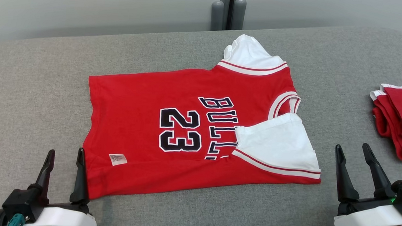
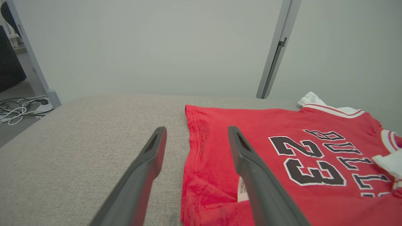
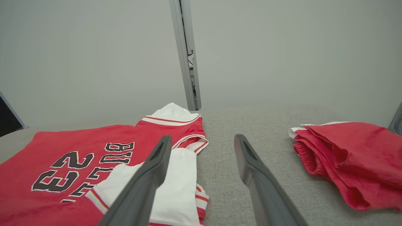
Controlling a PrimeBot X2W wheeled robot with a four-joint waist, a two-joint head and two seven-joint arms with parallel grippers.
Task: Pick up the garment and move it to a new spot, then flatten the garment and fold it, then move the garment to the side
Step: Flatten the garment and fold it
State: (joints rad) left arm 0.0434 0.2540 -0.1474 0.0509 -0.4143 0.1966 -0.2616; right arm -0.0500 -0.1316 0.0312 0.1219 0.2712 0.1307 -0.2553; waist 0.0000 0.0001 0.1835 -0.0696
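The red shirt [image 1: 152,124] lies flat on the grey tabletop [image 1: 34,83], front side up, with its number showing. It sits between the two tools, just ahead of them. Its bottom edge is right next to the left tool [image 1: 65,153]. In the left wrist view, one finger of that tool hangs over the shirt's corner by the little white tag [image 1: 117,159]. The left tool is spread wide and pinches nothing. The near white sleeve [image 1: 278,144] is folded in over the red front, a little to the left of the right tool [image 1: 352,147]. The far sleeve [image 1: 249,53] sticks out on the side away from both tools. The right tool is spread wide too and holds nothing. I think each tool waits at one end so both can grab the near edge and fold it over. A pile of red cloth [image 1: 398,116] sits to the right of the right tool, likely kept out of the way.
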